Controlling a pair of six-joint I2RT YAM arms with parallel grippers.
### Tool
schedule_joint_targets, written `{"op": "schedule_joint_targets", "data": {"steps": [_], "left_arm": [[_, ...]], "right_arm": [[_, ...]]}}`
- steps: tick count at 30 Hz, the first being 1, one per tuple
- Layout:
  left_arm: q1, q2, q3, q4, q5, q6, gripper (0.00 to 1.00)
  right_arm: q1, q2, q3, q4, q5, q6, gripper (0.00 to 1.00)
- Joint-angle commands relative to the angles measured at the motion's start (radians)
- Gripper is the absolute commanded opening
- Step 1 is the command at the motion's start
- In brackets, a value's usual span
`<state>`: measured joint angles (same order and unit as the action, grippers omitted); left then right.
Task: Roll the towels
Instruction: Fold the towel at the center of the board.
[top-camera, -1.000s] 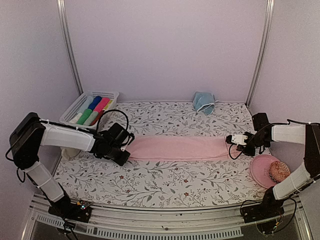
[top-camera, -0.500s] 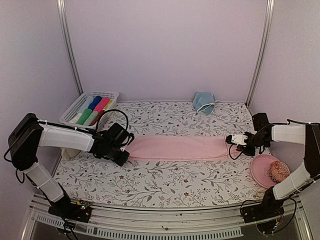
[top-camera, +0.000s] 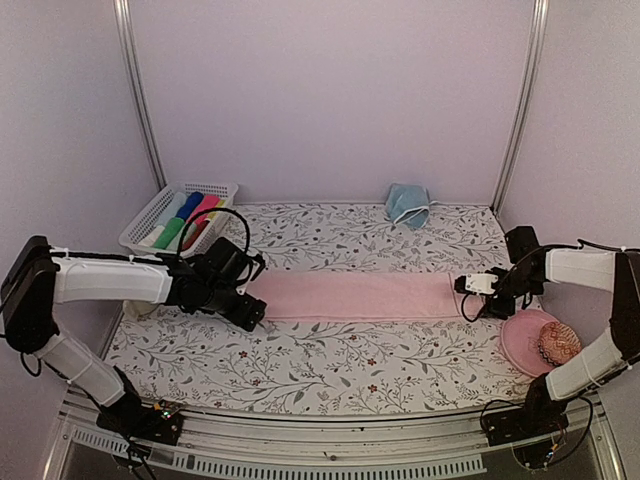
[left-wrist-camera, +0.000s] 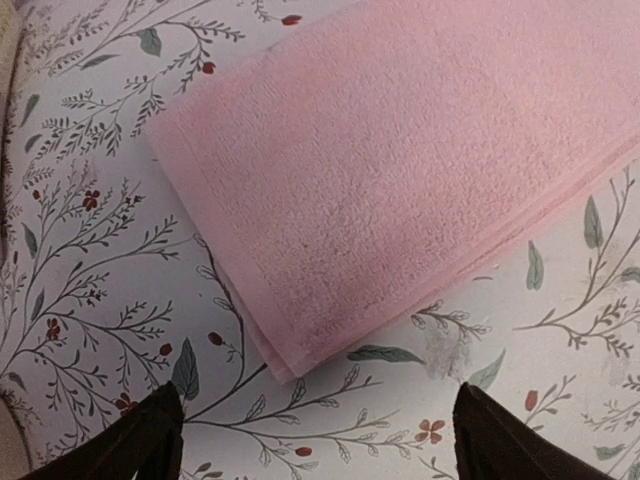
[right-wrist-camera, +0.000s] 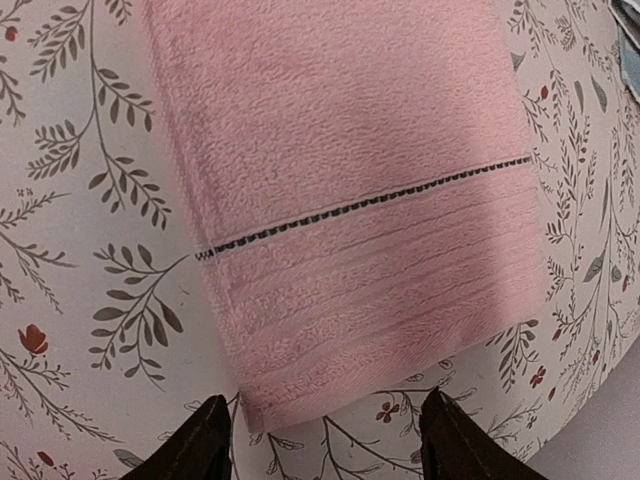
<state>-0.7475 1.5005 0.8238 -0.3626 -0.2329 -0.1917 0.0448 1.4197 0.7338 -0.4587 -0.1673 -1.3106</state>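
Left end effector (top-camera: 254, 314) sits low over the desk (top-camera: 330, 370) at the left end of the pink towel (top-camera: 355, 296). Its two fingers are spread wide and grip nothing. In its wrist view the dark fingertips (left-wrist-camera: 150, 445) show at the bottom corners of the frame, and the towel's corner lies flat on the floral surface just above them, touching neither. The right end effector (top-camera: 468, 292) is at the towel's other end, right of centre in the overhead view, with its fingers likewise parted and holding nothing. The towel's short edge lies just ahead of the gap between them.

The pink towel is folded lengthwise into a long, narrow strip that lies flat across the middle of the desk. Its pile is soft and looped, and stacked layers show along the folded edge. Near the right-hand end a thin dark stitched line crosses it, with a ribbed band beyond. The light blue item (top-camera: 407, 205) lies crumpled at the back of the desk, upper centre-right, well apart from both arms.
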Motion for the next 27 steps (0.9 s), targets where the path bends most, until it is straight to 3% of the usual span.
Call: {"op": "schedule_joint_targets", "data": {"steps": [1, 5, 11, 15, 21, 27], "left_arm": [[-0.011, -0.049, -0.01, 0.008, -0.047, -0.014, 0.97], [-0.006, -0.026, 0.003, 0.048, -0.107, -0.011, 0.97], [0.02, 0.1, 0.077, 0.135, -0.16, 0.011, 0.95], [0.047, 0.197, 0.138, 0.176, -0.153, 0.034, 0.88], [0.062, 0.242, 0.169, 0.215, -0.138, 0.045, 0.7], [0.062, 0.287, 0.199, 0.174, -0.182, 0.052, 0.67]], "right_arm": [[-0.005, -0.016, 0.077, -0.116, 0.007, 0.028, 0.68], [-0.009, 0.024, 0.186, -0.188, -0.061, 0.114, 0.68], [-0.014, 0.236, 0.418, -0.217, -0.05, 0.494, 0.63], [-0.025, 0.338, 0.506, -0.232, -0.084, 0.721, 0.55], [-0.034, 0.399, 0.52, -0.206, -0.095, 0.85, 0.5], [-0.062, 0.437, 0.509, -0.166, -0.072, 0.893, 0.48]]}}
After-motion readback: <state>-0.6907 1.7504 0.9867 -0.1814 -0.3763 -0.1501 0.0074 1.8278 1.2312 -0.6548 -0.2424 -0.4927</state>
